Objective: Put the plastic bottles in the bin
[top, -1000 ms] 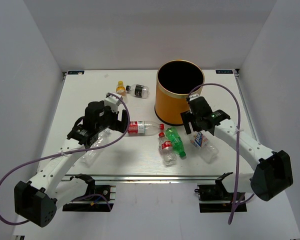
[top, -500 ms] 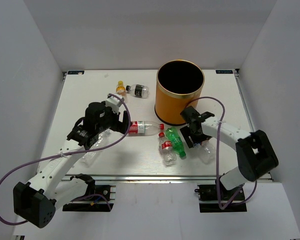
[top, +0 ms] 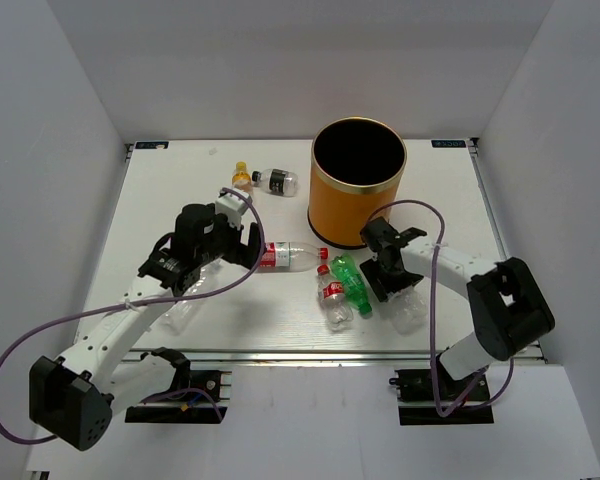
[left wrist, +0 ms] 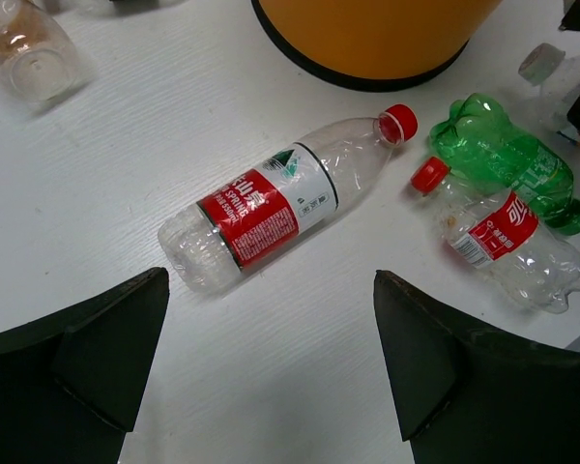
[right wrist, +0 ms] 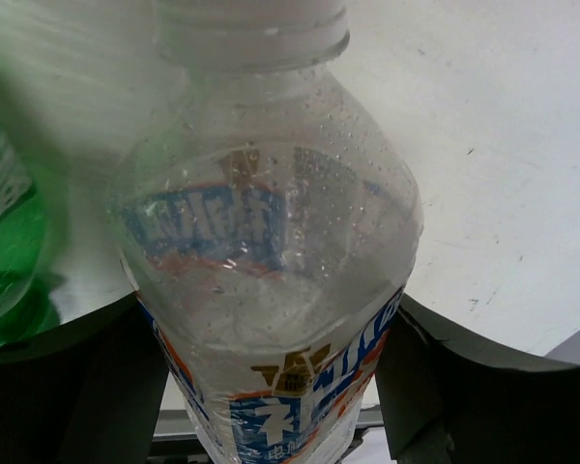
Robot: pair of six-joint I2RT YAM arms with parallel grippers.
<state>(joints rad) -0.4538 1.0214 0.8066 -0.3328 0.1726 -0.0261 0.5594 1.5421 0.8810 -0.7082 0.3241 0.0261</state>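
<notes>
At the centre-back of the overhead view stands the orange bin (top: 358, 195), with seven plastic bottles (top: 278, 182) lying on the table (top: 180, 190): two at its upper left, three in front of it, one at the right gripper (top: 390, 277), and one under the left arm. In the left wrist view, the left gripper (left wrist: 271, 372) has its fingers spread wide, and the red-labelled bottle (left wrist: 271, 205), lying above the gap, reads "SPRING" beside white characters. One green bottle (left wrist: 507, 159) and one small red-labelled bottle (left wrist: 507, 240) lie to the right. In the right wrist view, the blue-labelled bottle (right wrist: 271, 290), printed with Chinese characters, sits between the fingers. They stand close against its sides and squeeze it.
</notes>
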